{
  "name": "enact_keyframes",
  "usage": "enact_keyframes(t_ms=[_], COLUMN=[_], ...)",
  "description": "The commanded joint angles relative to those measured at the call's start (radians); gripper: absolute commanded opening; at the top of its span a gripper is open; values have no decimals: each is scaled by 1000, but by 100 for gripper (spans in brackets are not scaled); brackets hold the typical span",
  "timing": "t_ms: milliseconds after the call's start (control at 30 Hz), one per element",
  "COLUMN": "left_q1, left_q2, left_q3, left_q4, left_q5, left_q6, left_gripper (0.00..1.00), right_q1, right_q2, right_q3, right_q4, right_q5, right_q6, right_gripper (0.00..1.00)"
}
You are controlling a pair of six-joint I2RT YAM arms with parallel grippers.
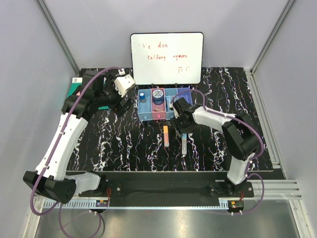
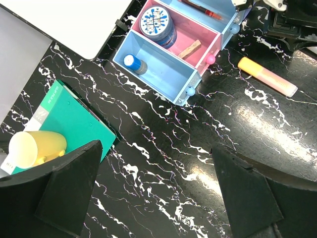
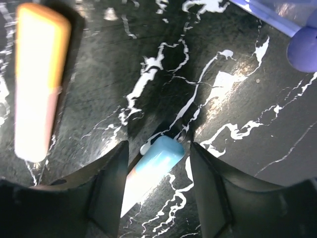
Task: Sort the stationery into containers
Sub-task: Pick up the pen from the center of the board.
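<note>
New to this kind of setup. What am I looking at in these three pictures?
Two robot arms sit at a black marbled table. The overhead picture shows both; the other two come from cameras on their wrists. The left gripper is open, empty, above the table near the joined bins. The right gripper straddles a light-blue marker, narrow gaps either side, so nothing is held. An orange marker lies beside it. A yellow cup rests on a green notebook.
</note>
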Motion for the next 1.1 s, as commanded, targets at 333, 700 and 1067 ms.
enact_keyframes(t_ms=[333, 700, 1067], left_q1=[5, 5, 8], left_q2=[-50, -1, 17], left_q3=[56, 119, 122], left_q4=[42, 32, 43], left_q5=[-5, -2, 10], left_q6=[7, 21, 21], left_gripper=[99, 99, 99], right_q1=[37, 40, 42], right_q2=[-165, -102, -71], right_q3=[-126, -74, -63], right_q4=[0, 3, 9], right_q5=[0, -75, -77], right_q6=[-20, -28, -45], right_gripper=[61, 59, 23])
